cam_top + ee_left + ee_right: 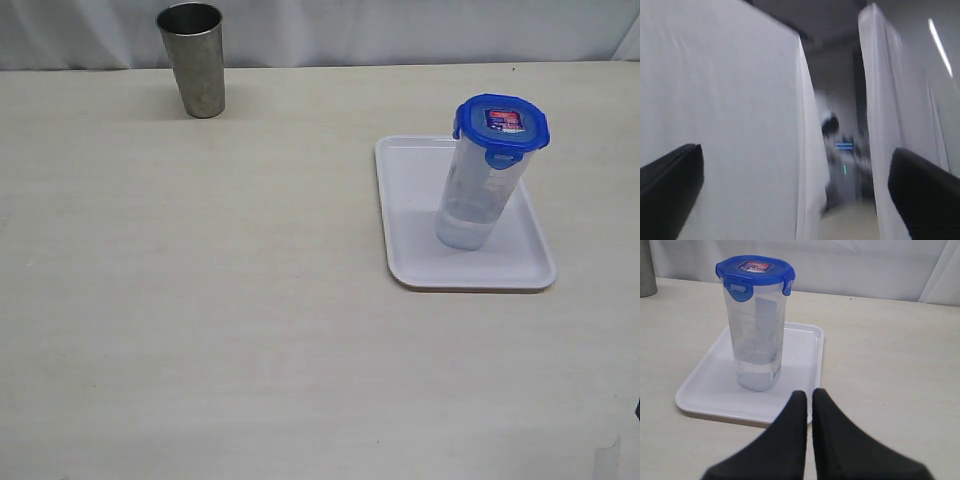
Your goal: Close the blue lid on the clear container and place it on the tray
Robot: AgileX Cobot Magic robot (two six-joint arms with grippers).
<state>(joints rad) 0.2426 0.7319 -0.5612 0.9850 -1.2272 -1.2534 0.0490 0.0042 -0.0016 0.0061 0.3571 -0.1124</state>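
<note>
1. A pale, cream counter [200,330] with a faint wood grain fills the exterior view. White curtains [400,30] hang along its far edge.
2. A dull grey metal cup [195,60] stands upright near the far edge, towards the left, well apart from everything else.
3. A flat white tray [410,210] with rounded corners and a low rim lies in the right half of the counter, nearer the far edge than the near one.
4. A tall, narrow clear container [475,200] stands upright on the tray, towards its right side. The sides taper slightly, and the lower part looks cloudier.
5. A bright blue lid [502,125] sits on top of the container with its side tabs folded down. It has a red-and-white sticker in the middle.
6. The right claw [809,400] is closed with its black fingers pressed together. It grips nothing and is well above the counter, apart from the container.
7. The left claw [797,185] is spread wide and empty. It points at the white curtains, with a dim, blurred room between them.
</note>
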